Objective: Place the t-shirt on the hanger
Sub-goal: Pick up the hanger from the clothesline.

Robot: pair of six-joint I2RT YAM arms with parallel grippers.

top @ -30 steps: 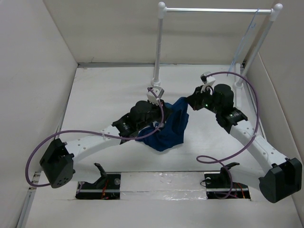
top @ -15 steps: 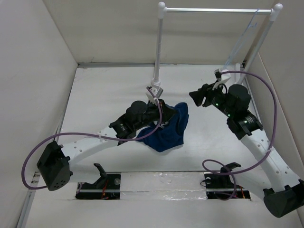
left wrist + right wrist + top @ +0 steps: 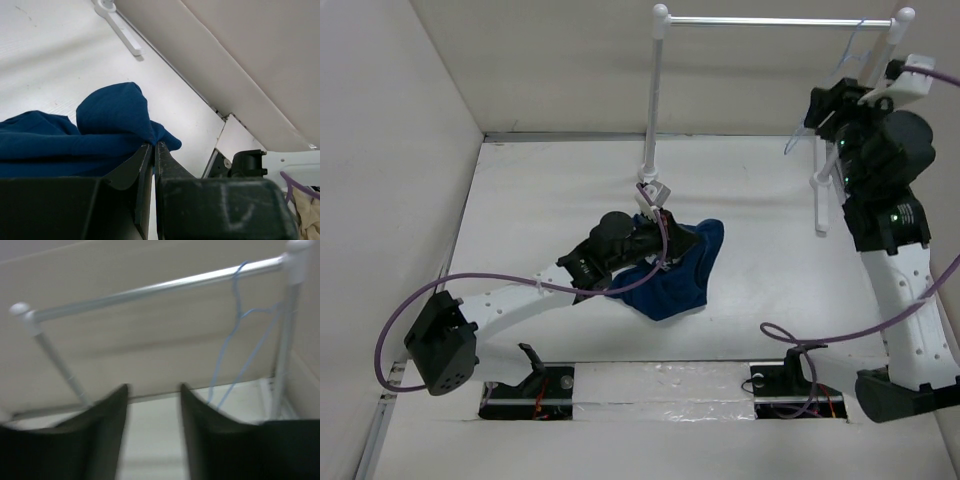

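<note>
Navy t-shirt (image 3: 672,285) lies bunched mid-table (image 3: 540,200). The left wrist view alone shows the grip: left gripper (image 3: 152,148) pinched tight on a fabric fold. The right wrist view shows the right gripper (image 3: 152,390) with fingers apart and nothing between them, facing the rail (image 3: 150,290). Pale blue hanger (image 3: 239,315) is hooked on the rail near its right post. That view is blurred, and the hanger's lower part is cut off behind a finger.

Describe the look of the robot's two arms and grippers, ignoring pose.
The left arm and right arm share white perforated links, bulky black joint housings and looping purple cables. Small green lights glow on the right arm. Fingers are plain black wedges.
</note>
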